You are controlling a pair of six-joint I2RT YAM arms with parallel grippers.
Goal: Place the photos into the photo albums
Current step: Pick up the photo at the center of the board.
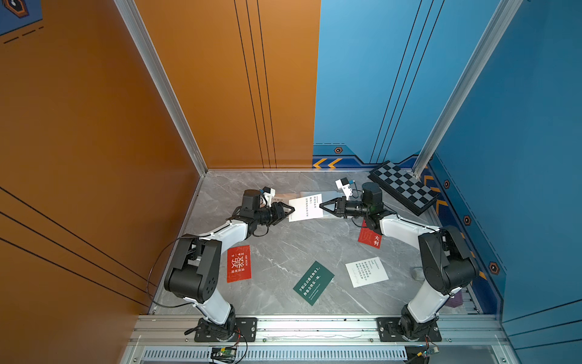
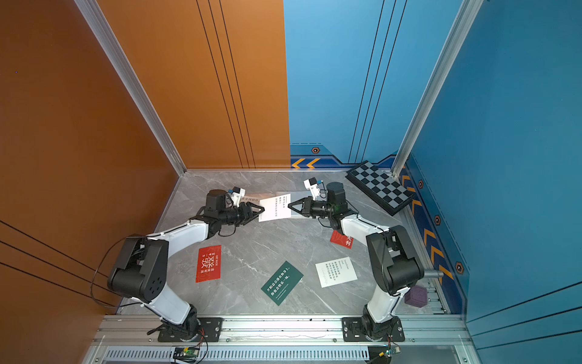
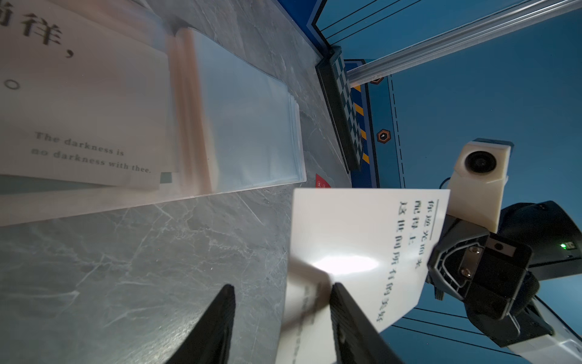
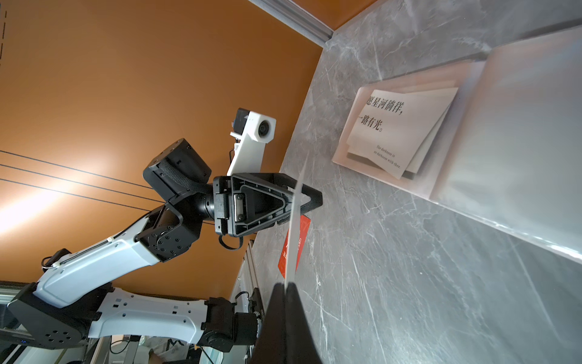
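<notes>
Arms [image 1: 226,231] reach inward, level: right gripper [image 1: 320,206] clamps white card [image 1: 306,208]; left gripper [image 1: 293,209] parted.

white card [image 1: 305,208], red card [image 1: 239,263], green card [image 1: 313,282], black-grey checkered board [image 1: 404,187], grey marbled table [image 1: 283,245].

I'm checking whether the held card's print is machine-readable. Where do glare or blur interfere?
Left wrist view: glare washes the middle of the white card, and its edge nearest the lens is blurred; the printed columns are legible. Right wrist view: the card shows edge-on and soft, no print visible. Both top views: evenly lit, print tiny.
</notes>
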